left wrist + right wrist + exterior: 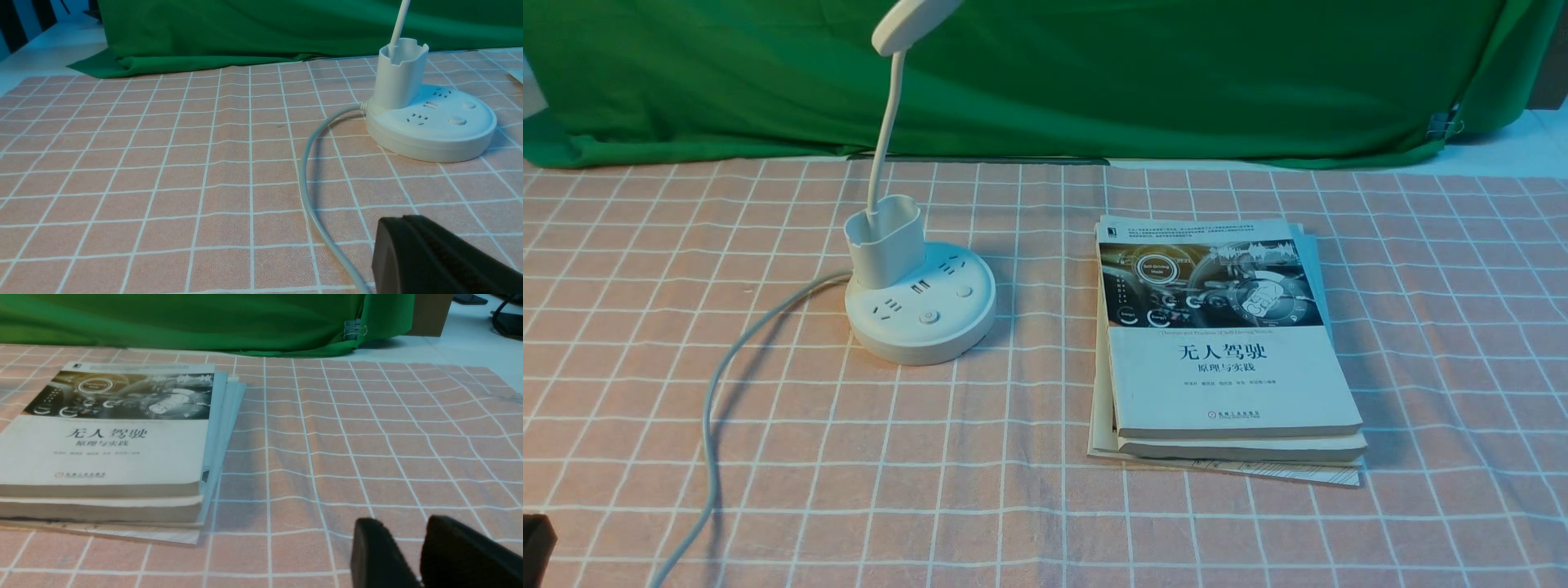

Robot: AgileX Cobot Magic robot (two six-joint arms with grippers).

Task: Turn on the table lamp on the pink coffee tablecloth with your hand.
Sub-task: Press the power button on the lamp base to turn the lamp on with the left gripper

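Note:
The white table lamp (920,306) stands left of centre on the pink coffee tablecloth (1013,490). Its thin neck rises from the cup-like holder (884,241) to the oval head (911,23), which the top edge cuts off. Two round buttons (927,317) sit on the puck base among the sockets. Its grey cord (715,392) runs toward the near left. My left gripper (402,220) is shut and empty, low over the cloth, well short of the lamp base (433,122), beside the cord (310,196). My right gripper (402,526) is open by a narrow gap with nothing in it.
A stack of books (1225,343) lies right of the lamp and also shows in the right wrist view as books (110,441). A green cloth backdrop (1094,73) closes off the far edge, pinned with a clip (1445,124). A black piece of the left arm (535,547) shows at the near left corner.

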